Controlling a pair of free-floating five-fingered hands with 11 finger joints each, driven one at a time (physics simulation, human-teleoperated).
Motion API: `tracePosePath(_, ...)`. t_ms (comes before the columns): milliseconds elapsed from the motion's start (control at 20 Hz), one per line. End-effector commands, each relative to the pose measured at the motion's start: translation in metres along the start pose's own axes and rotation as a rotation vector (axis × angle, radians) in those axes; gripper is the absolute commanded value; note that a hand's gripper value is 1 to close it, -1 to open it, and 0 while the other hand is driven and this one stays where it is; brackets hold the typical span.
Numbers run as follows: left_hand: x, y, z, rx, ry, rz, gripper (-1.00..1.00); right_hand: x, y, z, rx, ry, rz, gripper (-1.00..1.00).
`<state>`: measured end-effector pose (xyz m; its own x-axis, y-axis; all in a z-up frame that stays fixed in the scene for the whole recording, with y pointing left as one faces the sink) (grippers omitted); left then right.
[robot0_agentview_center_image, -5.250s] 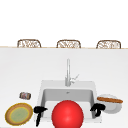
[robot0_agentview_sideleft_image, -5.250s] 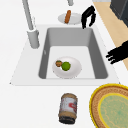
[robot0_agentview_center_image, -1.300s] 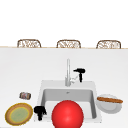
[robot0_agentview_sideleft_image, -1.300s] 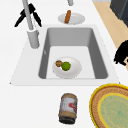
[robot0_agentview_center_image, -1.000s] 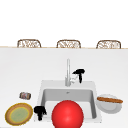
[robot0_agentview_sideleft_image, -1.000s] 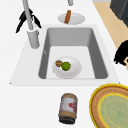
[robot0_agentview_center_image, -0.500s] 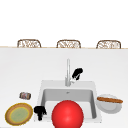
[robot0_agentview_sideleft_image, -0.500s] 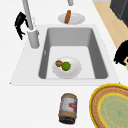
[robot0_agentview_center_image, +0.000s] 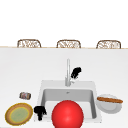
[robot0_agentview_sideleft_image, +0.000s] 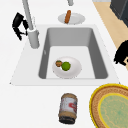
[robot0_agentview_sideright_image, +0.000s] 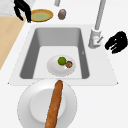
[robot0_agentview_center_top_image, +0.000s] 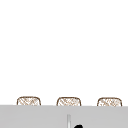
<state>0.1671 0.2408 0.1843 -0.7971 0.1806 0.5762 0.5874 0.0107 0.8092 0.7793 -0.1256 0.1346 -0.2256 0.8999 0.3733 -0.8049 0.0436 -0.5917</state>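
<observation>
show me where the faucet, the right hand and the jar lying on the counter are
faucet (robot0_agentview_sideleft_image: 33, 37): left side view, on its thick base.
right hand (robot0_agentview_sideright_image: 116, 43): right side view, on the palm, beside the faucet's lever.
jar (robot0_agentview_sideleft_image: 68, 108): left side view, on its label.

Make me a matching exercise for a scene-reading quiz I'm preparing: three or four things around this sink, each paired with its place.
Things:
1. small green fruit
2. long brown bread loaf
3. brown-lidded labelled jar
4. right hand

Places:
A. lying on its side on the counter
B. beside the grey metal faucet
C. on a white plate in the basin
D. across a white plate right of the sink

Pairs: 1-C, 2-D, 3-A, 4-B
</observation>
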Motion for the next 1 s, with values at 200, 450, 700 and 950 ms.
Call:
tracePosePath(200, 0.000, 0.000, 0.000, 0.000, 0.000, 0.000, 0.00, -0.002, -0.014, 0.033, 0.061, 0.003, -0.016, -1.00)
tracePosePath(450, 0.000, 0.000, 0.000, 0.000, 0.000, 0.000, 0.00, -0.004, -0.026, 0.058, 0.105, 0.021, -0.027, -1.00)
tracePosePath(700, 0.000, 0.000, 0.000, 0.000, 0.000, 0.000, 0.00, 0.006, -0.007, 0.079, 0.102, 0.022, -0.012, -1.00)
tracePosePath(950, 0.000, 0.000, 0.000, 0.000, 0.000, 0.000, 0.00, 0.017, 0.018, 0.107, 0.034, 0.029, 0.035, -1.00)
